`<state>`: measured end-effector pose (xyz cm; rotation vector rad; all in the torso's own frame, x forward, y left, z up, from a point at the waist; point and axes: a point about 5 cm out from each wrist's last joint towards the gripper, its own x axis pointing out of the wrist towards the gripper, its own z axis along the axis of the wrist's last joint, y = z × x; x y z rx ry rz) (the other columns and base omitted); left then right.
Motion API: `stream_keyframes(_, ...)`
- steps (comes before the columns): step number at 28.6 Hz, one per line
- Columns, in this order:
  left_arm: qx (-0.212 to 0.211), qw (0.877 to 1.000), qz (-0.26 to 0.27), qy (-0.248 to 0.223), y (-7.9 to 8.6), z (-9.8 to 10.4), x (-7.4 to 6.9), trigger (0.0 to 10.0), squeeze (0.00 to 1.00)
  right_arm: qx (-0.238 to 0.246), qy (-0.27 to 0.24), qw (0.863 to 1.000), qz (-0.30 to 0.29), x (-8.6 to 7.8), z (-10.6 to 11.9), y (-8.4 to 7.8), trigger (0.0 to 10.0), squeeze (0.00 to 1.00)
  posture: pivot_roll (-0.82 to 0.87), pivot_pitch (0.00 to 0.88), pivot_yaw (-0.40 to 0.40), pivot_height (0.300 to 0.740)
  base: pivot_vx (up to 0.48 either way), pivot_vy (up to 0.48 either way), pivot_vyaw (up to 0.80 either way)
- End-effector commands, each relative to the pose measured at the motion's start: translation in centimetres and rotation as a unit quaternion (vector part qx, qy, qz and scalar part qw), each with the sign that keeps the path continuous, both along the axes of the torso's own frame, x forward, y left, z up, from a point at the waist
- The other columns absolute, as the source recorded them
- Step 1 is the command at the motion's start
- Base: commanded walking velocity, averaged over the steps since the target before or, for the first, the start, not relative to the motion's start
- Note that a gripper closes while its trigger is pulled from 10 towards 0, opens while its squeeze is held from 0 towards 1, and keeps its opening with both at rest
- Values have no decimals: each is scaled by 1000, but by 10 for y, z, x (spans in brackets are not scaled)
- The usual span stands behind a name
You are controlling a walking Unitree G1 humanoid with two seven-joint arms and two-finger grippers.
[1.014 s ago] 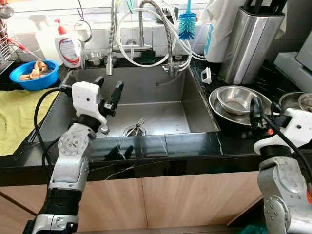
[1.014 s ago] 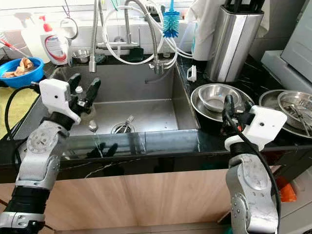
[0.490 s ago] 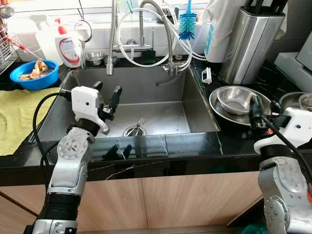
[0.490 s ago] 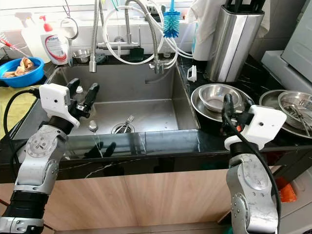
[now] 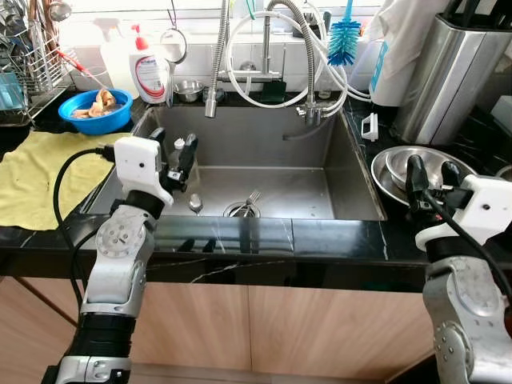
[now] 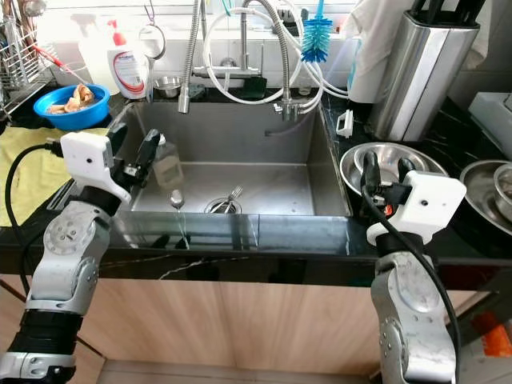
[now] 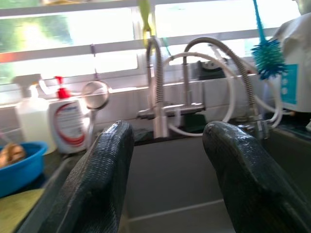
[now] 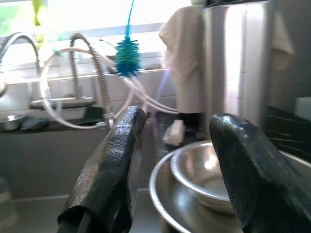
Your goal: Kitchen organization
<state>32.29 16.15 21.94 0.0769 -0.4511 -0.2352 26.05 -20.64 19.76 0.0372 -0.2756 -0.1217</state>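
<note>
Sink [image 5: 320, 172] work looks like the step in hand, and I read it as a reach for the cutlery lying in the basin. My left gripper [image 5: 172, 152] hangs over the near left corner with its fingers [image 7: 104, 179] apart and nothing between them; a spoon [image 5: 194, 204] lies on the basin floor just below and beyond the fingertips, and a fork [image 5: 248, 200] rests at the drain [image 5: 238, 210], further out to the right of them. My right gripper [image 5: 428, 178] waits by the counter edge, fingers [image 8: 114, 165] also spread and empty, with the stacked steel bowls [image 5: 408, 164] just ahead of the tips. To do this well I would lower the left wrist straight down, set the fingers across the spoon's handle rather than along it, and close slowly, since thin wet steel on a steel floor will likely skate away from a hurried pinch.
</note>
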Motion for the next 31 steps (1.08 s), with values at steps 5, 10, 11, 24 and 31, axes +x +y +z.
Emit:
stream_keyframes(5, 3, 1000, 0, -2, 0, 2, 1, 10000, 0, 10, -11, 1000, 2, 0, 3, 2, 10000, 0, -69, 0, 18, 740, 96, 0, 0)
stream_keyframes(10, 1, 1000, 0, -2, 0, 3, 1, 10000, 0, 2, -10, 1000, 3, 0, 4, 2, 10000, 0, -67, 0, 15, 740, 248, 0, 0)
stream_keyframes(11, 1, 1000, 0, -2, 0, 3, 1, 10000, 0, 1, -10, 1000, 3, 0, 4, 2, 10000, 0, -67, 0, 15, 740, 255, 0, 0)
stream_keyframes(24, -2, 1000, -4, -5, -2, 4, 2, 10000, 0, 8, -11, 1000, 1, 1, 4, 2, 10000, 0, -70, 0, 8, 740, 282, 0, 0)
stream_keyframes(31, -13, 1000, -8, -10, -3, 5, 0, 10000, 0, 9, -6, 1000, 1, 0, 2, 2, 10000, 0, -72, 0, 6, 740, 161, 0, 0)
